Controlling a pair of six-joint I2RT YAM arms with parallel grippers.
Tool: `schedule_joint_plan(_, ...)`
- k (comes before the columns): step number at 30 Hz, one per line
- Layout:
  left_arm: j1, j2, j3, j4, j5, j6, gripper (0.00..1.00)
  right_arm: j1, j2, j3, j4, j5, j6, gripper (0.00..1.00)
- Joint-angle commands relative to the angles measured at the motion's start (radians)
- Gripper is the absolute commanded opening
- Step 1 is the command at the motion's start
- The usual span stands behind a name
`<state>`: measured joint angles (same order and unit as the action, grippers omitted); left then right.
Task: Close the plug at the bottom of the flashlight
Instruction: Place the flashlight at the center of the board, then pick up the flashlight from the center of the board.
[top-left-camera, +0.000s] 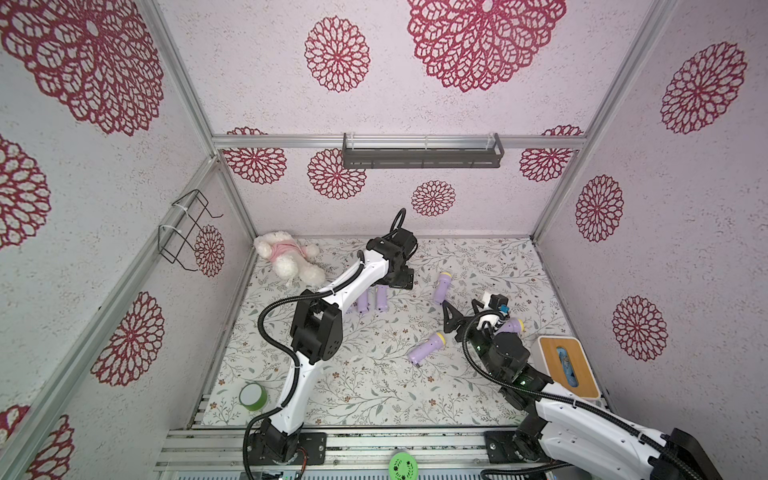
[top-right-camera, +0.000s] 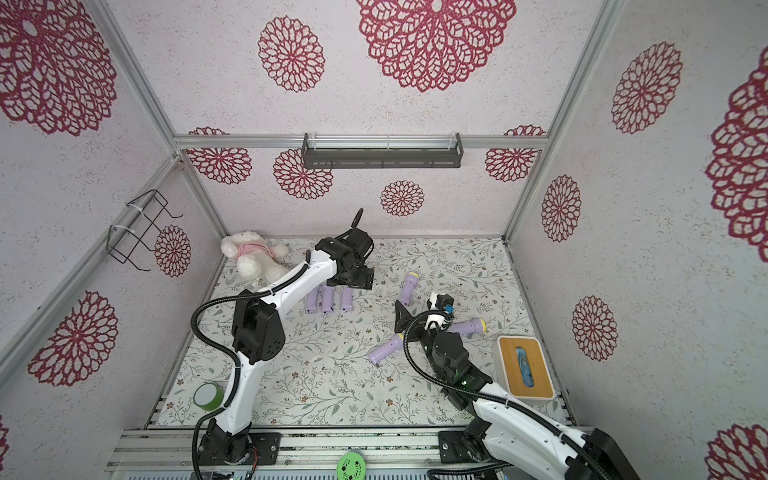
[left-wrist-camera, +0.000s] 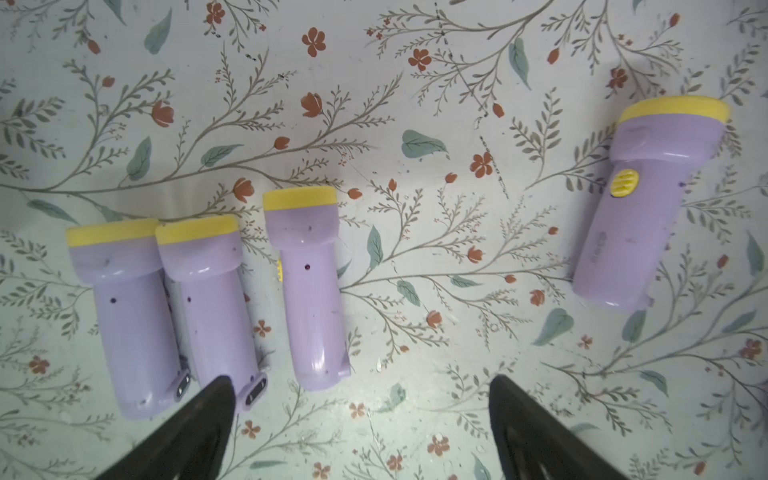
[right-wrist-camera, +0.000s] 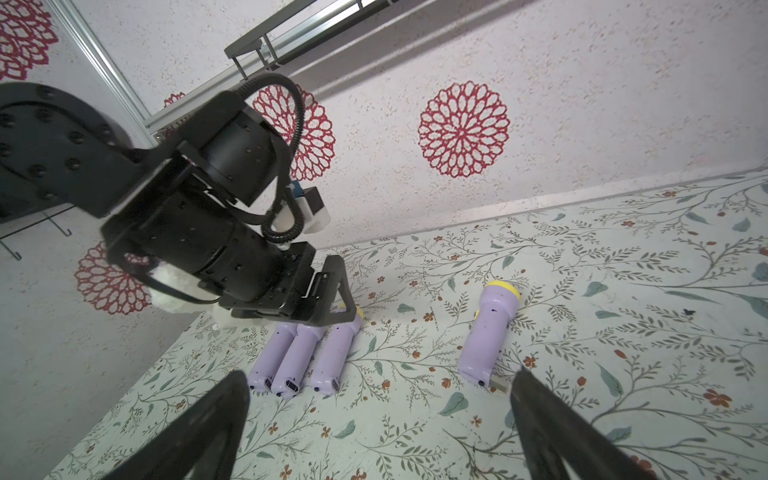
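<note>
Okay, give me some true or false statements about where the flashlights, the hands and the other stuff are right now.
1. Three flashlights lie in a row below the left hand. True.
2. The left hand grips a flashlight. False: it is open and empty.
3. The plush toy lies beside the green tape roll. False: the toy is in the far corner, the roll at the near edge.
4. The right hand is open and empty. True.
5. The tissue box stands on the robot's right. True.
</note>
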<state>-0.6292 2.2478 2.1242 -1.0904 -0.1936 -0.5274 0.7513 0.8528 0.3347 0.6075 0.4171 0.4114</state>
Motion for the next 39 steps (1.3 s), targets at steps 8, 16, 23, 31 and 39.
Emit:
schedule_joint_plan(8, -0.099, -0.221, -0.320, 0.226, 0.003, 0.162, 0.97, -0.008, -0.074, 0.033, -0.052, 0.084, 0.015, 0.99)
schedule_joint_plan(16, -0.150, -0.387, -0.550, 0.377, 0.090, 0.218, 0.97, -0.042, -0.110, 0.120, -0.244, 0.085, 0.075, 0.99)
schedule_joint_plan(23, -0.201, -0.446, -0.675, 0.458, 0.145, 0.237, 0.97, -0.083, -0.096, 0.242, -0.497, 0.103, 0.160, 0.99)
schedule_joint_plan(31, -0.283, -0.434, -0.718, 0.484, 0.157, 0.260, 0.97, -0.136, -0.065, 0.337, -0.709, 0.093, 0.229, 0.99)
schedule_joint_plan(39, -0.342, -0.361, -0.702, 0.463, 0.135, 0.273, 0.99, -0.188, -0.050, 0.396, -0.809, 0.015, 0.236, 0.99)
